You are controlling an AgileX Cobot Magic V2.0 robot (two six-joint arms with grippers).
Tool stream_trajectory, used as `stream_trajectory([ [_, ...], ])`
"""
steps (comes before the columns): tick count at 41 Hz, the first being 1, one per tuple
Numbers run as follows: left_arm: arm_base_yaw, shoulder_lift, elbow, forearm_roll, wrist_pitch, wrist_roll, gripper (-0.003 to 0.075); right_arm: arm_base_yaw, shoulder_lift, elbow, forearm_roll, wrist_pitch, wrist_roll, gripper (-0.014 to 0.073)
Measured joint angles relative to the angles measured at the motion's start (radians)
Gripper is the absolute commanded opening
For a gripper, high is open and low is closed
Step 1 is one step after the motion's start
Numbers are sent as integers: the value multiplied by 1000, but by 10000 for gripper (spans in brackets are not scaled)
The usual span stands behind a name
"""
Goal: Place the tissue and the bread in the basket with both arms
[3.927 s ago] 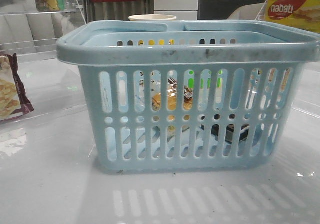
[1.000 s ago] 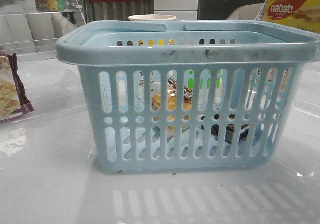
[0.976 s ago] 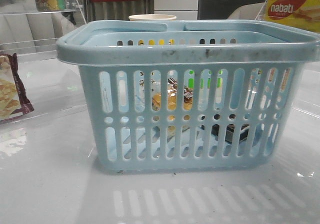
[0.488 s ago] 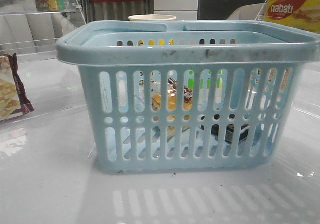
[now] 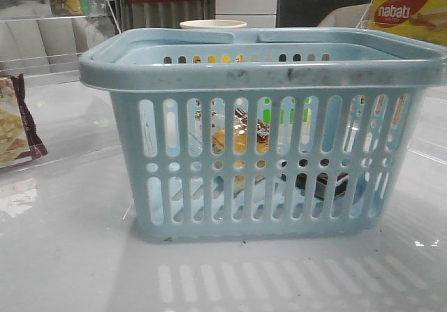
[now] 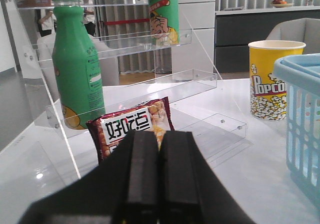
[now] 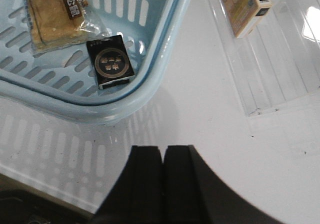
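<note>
The pale blue basket (image 5: 265, 68) stands in the middle of the table. The bread (image 5: 241, 139) in its clear wrapper lies inside it, seen through the slots, and shows in the right wrist view (image 7: 52, 18). The small black tissue packet (image 7: 110, 62) lies on the basket floor beside the bread; it is a dark shape in the front view (image 5: 320, 183). My left gripper (image 6: 159, 136) is shut and empty, left of the basket (image 6: 302, 114), facing a maroon cracker packet (image 6: 131, 126). My right gripper (image 7: 162, 151) is shut and empty over the table outside the basket rim (image 7: 165, 58).
A clear acrylic shelf (image 6: 125, 58) holds two green bottles (image 6: 76, 68). A yellow popcorn cup (image 6: 272, 78) stands behind the basket. A yellow Nabati box (image 5: 411, 12) sits at the back right. A small carton (image 7: 245, 6) rests on another acrylic stand at the right.
</note>
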Motion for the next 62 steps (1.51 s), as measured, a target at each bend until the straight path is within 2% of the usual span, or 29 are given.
stream_trajectory([
  [7,0,0,0,0,-2,0,92,-93,-157,139,0,-159,0,57],
  [20,0,0,0,0,-2,0,92,-289,-622,596,18,-425,0,57],
  [32,0,0,0,0,-2,0,92,-304,-871,898,115,-609,2,57],
  [45,0,0,0,0,-2,0,92,-274,-880,927,178,-777,2,57],
  [62,0,0,0,0,-2,0,92,-274,-880,927,165,-789,2,57],
])
